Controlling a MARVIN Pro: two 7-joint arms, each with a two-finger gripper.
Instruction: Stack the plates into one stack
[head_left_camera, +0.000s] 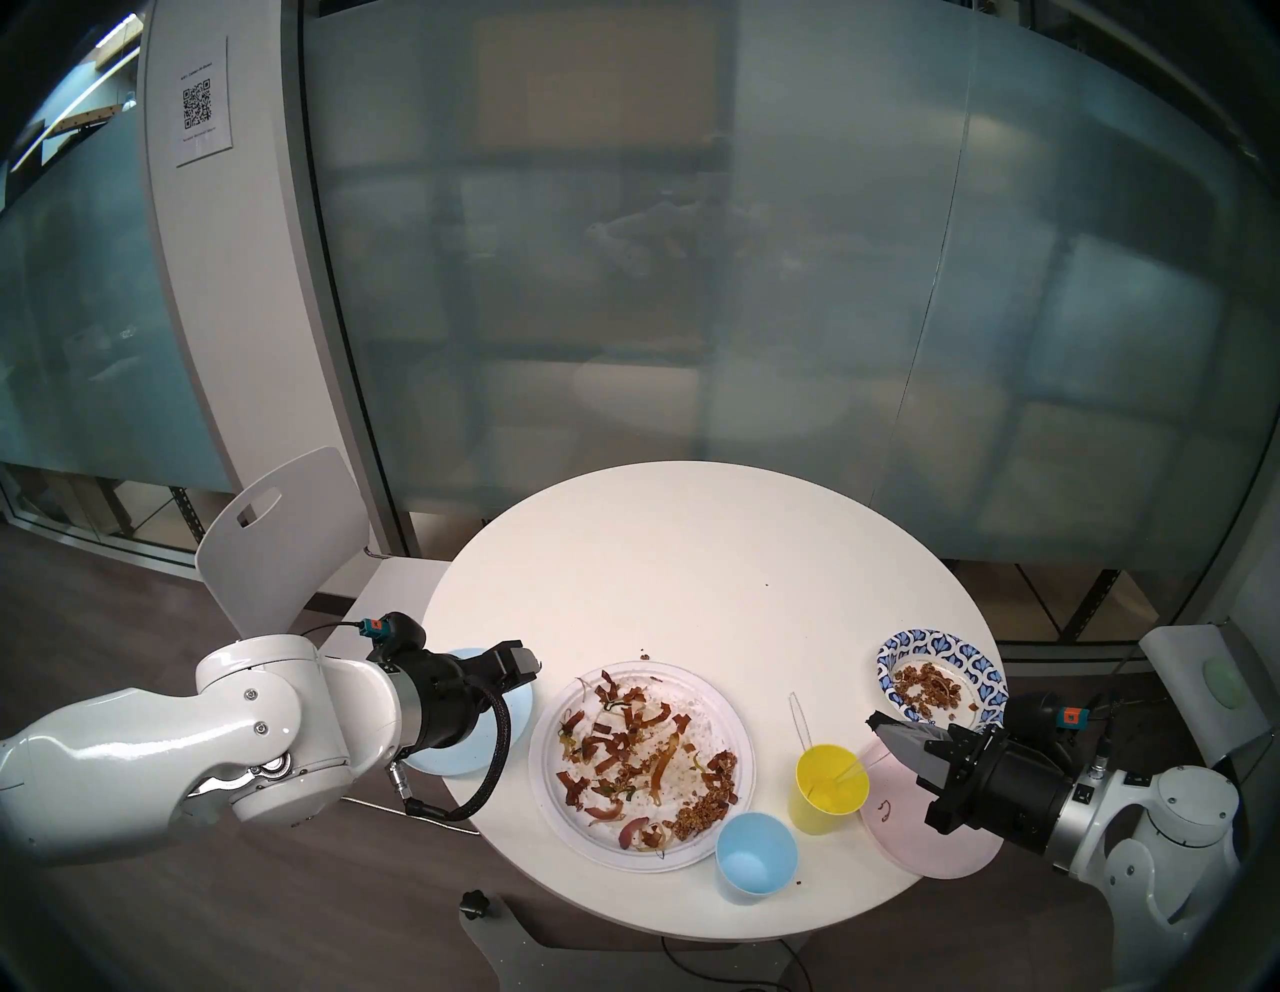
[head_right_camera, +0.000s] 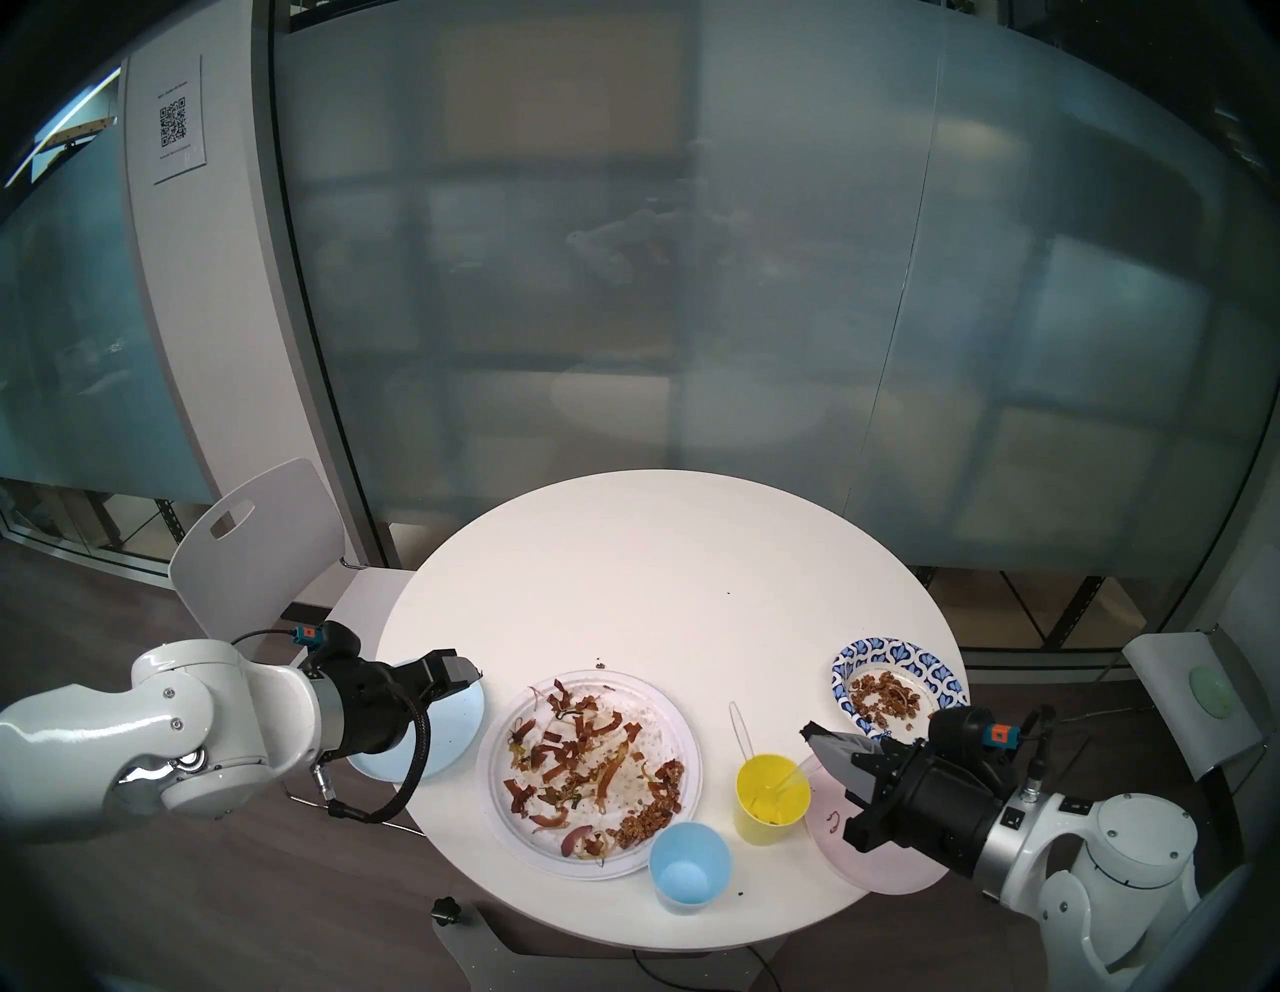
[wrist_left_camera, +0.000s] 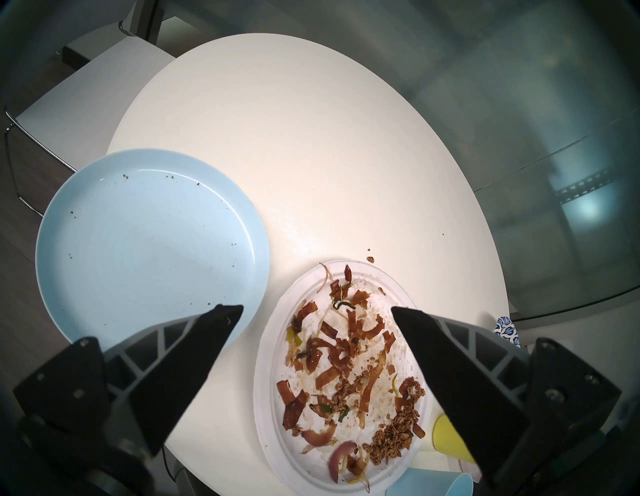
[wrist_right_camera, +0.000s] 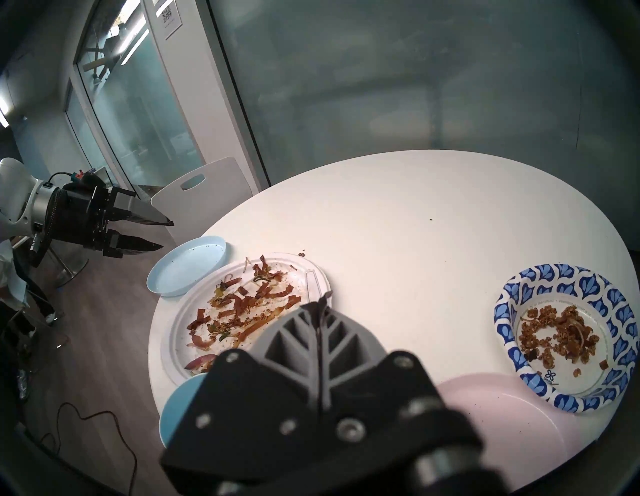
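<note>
Hovering at the near rim of a round white table (head_left_camera: 692, 540), the robot's two arms have yet to lift a single plate; by the look of it the job is at its very start, with all four lying apart. Nearest, a plain pale pink plate (head_left_camera: 900, 824) overhangs the table's near right edge under the right gripper (head_left_camera: 874, 722), whose jaws are pressed together on nothing. Beside it stand a yellow plastic cup (head_left_camera: 828, 796) and a light blue cup (head_left_camera: 755, 866), neither part of the job. At centre lies the large white ridged-rim plate (head_left_camera: 720, 700), strewn with food scraps and the likely base of the pile. To its left, a plain light blue plate (wrist_left_camera: 145, 242) sits partly below the left gripper (wrist_left_camera: 317, 311), jaws spread wide and empty. Farther right rests the paper plate with a blue-and-white leaf-pattern rim (head_left_camera: 907, 648), holding brown crumbs. The next move probably calls for a rim grasp and a level carry onto the white plate, clear of the cups. Beyond, a white chair (head_left_camera: 291, 526) and frosted glass walls close the room.
</note>
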